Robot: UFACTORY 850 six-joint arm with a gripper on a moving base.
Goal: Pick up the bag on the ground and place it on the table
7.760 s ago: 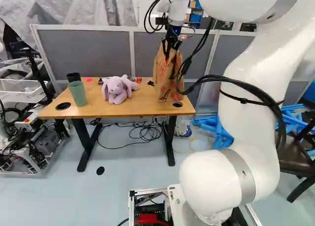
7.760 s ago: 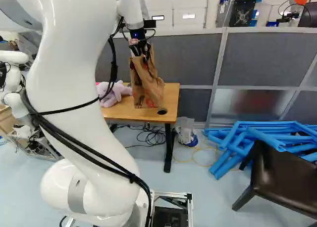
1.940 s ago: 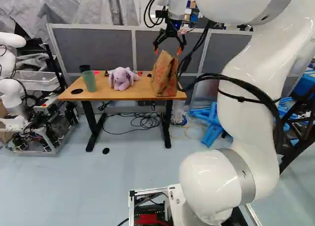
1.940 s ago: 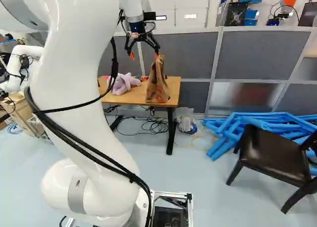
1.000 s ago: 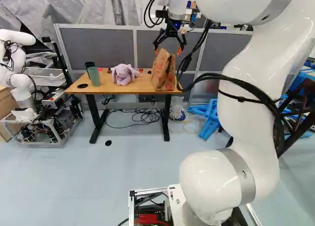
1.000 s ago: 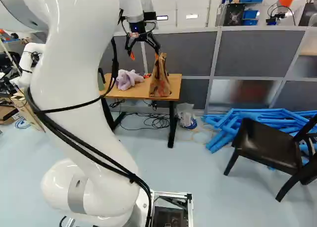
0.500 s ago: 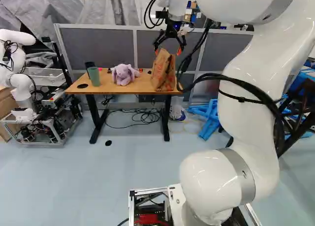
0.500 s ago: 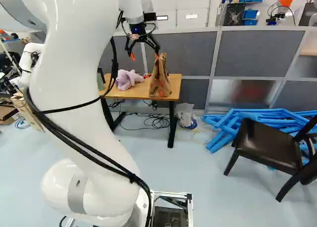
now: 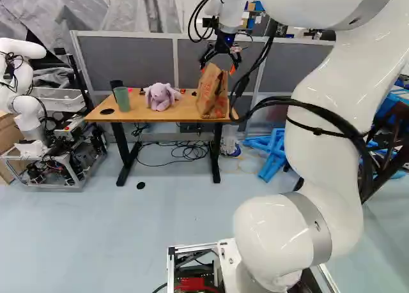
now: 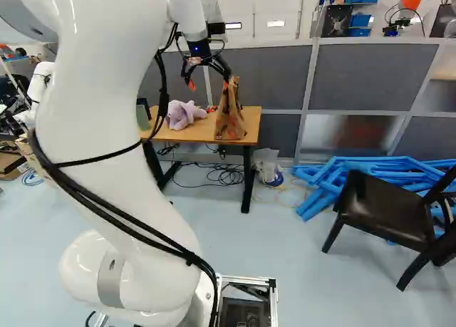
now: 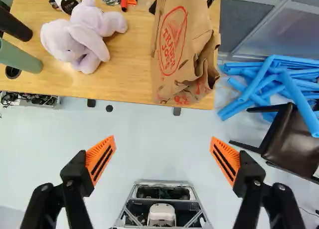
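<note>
In the left base view my gripper (image 9: 217,66) is open in front of the upper part of the brown paper bag (image 9: 211,94), apart from it. The bag stands upright on the right end of the wooden table (image 9: 153,115); its top looks crumpled. In the wrist view the fingers of my gripper (image 11: 163,150) are spread wide with nothing between them, and the bag (image 11: 172,44) lies ahead of them, beyond the table's near edge. Behind the arm, the right base view also shows the bag (image 10: 229,115).
A purple plush rabbit (image 9: 160,96), a green cup (image 9: 122,98) and a black cup (image 9: 116,85) share the table. Grey partitions (image 9: 121,63) stand behind. Another robot (image 9: 27,114) is at the left; blue tubes (image 10: 342,181) and a dark chair (image 10: 385,209) are at the right.
Earlier my gripper was shut on the bag; it has opened and let go, and the bag stands on the table. The base has moved away and turned. Lately the arm has shifted slightly.
</note>
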